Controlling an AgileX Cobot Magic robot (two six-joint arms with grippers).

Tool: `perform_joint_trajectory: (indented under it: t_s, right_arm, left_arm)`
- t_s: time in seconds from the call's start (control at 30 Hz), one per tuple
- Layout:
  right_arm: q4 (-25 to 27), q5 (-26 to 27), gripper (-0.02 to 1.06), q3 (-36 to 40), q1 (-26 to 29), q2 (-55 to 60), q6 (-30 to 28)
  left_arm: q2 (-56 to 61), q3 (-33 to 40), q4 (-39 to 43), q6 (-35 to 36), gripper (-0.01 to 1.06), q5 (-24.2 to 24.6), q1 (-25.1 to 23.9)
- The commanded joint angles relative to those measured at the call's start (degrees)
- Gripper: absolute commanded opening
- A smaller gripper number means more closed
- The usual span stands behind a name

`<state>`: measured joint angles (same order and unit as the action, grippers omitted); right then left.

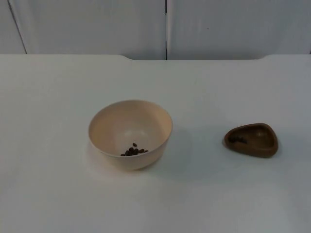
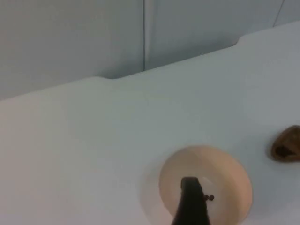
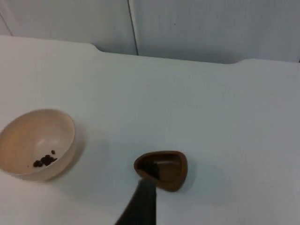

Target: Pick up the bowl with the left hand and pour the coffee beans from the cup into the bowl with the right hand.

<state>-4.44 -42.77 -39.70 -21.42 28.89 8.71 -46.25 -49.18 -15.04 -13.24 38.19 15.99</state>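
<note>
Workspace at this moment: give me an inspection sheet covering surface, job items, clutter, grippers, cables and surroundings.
Surface: white table top, bare around the two items.
Bowl: cream bowl upright on the table, a few coffee beans at its bottom.
Cup: small brown cup to the bowl's right, apart from it, something dark inside, likely beans.
Clutter: nothing seen.
Left gripper: raised high, short of the bowl, one black fingertip in the left wrist view; not holding it.
Right gripper: raised high, short of the cup, fingertip in the right wrist view; not holding it.
Cables: nothing seen.
Surroundings: grey partition wall behind the table.
</note>
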Motion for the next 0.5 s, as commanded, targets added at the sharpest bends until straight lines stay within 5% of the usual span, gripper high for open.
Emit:
perform_joint_trajectory:
  t_s: [0.0,0.47]
  right_arm:
    - [1.1,-1.2,0.84,1.1,0.0,-3.2,-1.7]
    - [5.0,-10.5,0.83,1.6,0.0,-16.3,-9.2]
  left_arm:
    - [3.1,2.2,0.7,0.0,0.59,-0.9,0.0]
    - [17.8,10.3,1.1,0.0,0.59,1.0,0.0]
